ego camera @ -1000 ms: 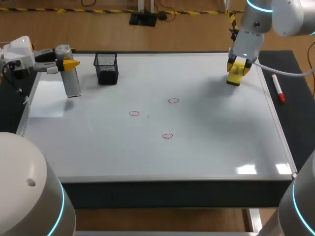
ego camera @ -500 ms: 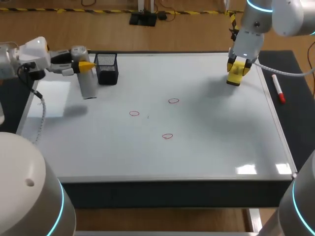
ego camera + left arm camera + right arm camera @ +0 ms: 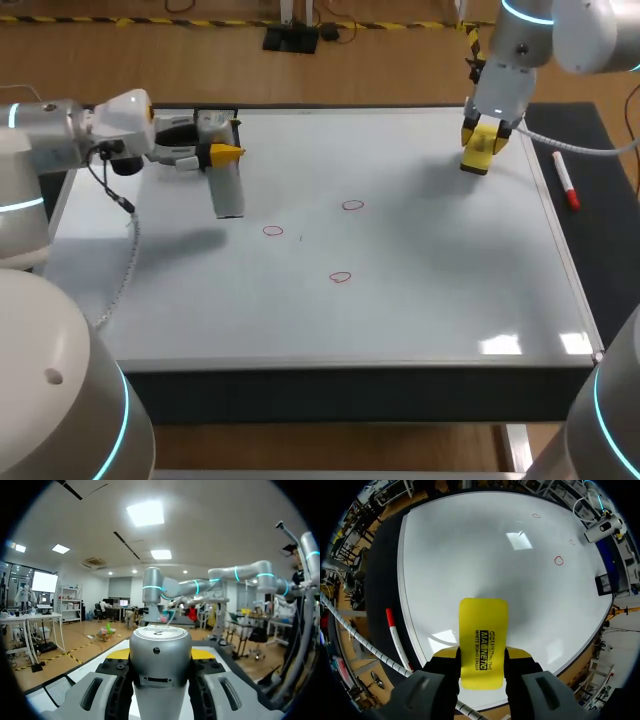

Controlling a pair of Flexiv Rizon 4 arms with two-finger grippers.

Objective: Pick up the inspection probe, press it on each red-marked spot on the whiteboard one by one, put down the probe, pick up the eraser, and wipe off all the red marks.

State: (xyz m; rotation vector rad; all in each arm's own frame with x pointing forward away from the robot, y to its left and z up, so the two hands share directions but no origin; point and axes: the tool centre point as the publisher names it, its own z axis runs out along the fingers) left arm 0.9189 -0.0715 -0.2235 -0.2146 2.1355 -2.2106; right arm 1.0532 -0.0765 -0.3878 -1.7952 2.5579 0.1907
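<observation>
Your left arm (image 3: pixel 70 135) has swung in from the board's left edge and carried the probe (image 3: pixel 229 192) past the mesh basket (image 3: pixel 59 689), toward the marks. The right arm (image 3: pixel 520 45) has not shifted.

The whiteboard (image 3: pixel 430 300) fills nearly the whole tabletop. A wide stretch of it separates your two grippers. The left gripper (image 3: pixel 222 155) sits over the far left part of the board, its fingers clamped on the probe's grey body from both sides. The probe hangs down just beside the leftmost of the three red marks (image 3: pixel 273 231), and the other two marks lie further toward the middle. The right gripper (image 3: pixel 482 652) is near the far right corner, close to the board's right edge. Its fingers are pressed against the two long sides of the yellow eraser (image 3: pixel 483 630). A marker pen (image 3: pixel 566 185) lies just off that edge on the dark mat, near the eraser.

The probe's lower end is held above the board, and its shadow falls apart from it, to the left. The left wrist view shows only the probe's capped end, so the tip is out of sight. From the head view the basket is mostly hidden behind the left gripper. The near left corner of the board is covered by one of the arms' round housings. The eraser's rear end is tucked between the right fingers.
</observation>
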